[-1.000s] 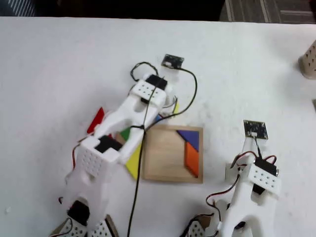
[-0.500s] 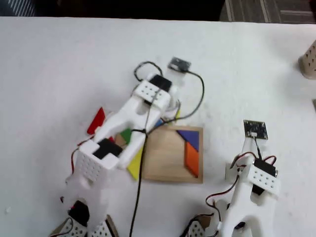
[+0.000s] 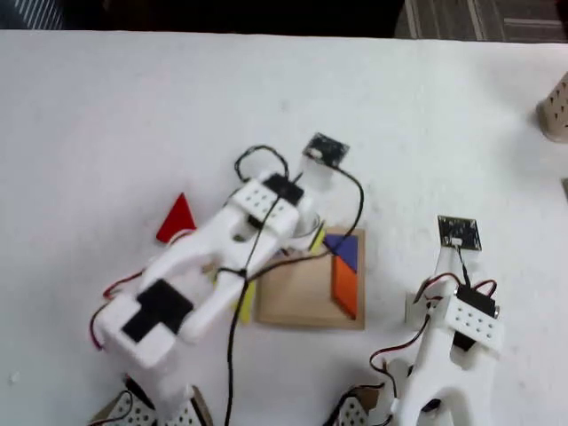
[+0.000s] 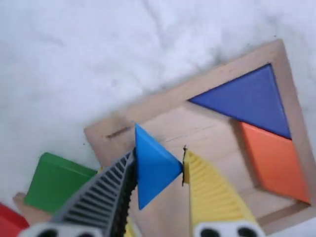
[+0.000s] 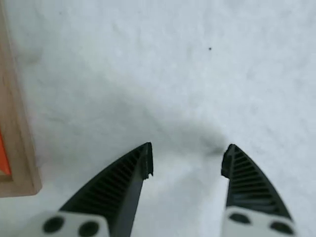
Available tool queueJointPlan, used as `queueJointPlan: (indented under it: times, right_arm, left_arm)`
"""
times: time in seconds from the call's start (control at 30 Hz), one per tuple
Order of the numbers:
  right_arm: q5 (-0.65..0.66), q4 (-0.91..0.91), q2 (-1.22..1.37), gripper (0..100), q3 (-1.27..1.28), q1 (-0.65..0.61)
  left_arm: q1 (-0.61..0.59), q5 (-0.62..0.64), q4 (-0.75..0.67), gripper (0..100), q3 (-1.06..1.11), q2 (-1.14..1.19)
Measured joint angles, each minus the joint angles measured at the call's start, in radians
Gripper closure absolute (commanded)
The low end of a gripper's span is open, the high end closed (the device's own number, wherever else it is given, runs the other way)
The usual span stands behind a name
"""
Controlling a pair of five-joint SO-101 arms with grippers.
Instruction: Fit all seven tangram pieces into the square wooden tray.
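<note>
Left jaws pinch a light-blue triangular piece (image 4: 155, 168) above the square wooden tray (image 3: 291, 306) at the high view's centre. The tray holds a dark-blue triangle (image 3: 344, 249) and an orange piece (image 3: 344, 286). Right jaws are spread over the white surface (image 5: 197, 74), lower right.

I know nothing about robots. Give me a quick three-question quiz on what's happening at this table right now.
1. True or false: the left gripper holds a light blue triangle.
2. How many pieces lie flat inside the wooden tray? A one, B two, C four.
3. Fill in: the right gripper, over the table, is ____.
Key: 1 true; 2 B, the dark blue triangle and the orange piece; 3 open.
</note>
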Motion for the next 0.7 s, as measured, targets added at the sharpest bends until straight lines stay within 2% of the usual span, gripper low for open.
queueJointPlan:
  times: [0.17,0.37,0.7]
  right_arm:
    - [0.0,0.0,0.0,77.2,0.0,0.0]
    - [0.0,0.0,0.0,77.2,0.0,0.0]
    - [0.0,0.0,0.0,77.2,0.0,0.0]
  left_arm:
    - [0.092,-0.133,-0.15,93,0.189,-0.114]
    - [0.123,-0.155,-0.198,80,0.27,-0.184]
    - [0.123,-0.161,-0.198,85,0.29,-0.249]
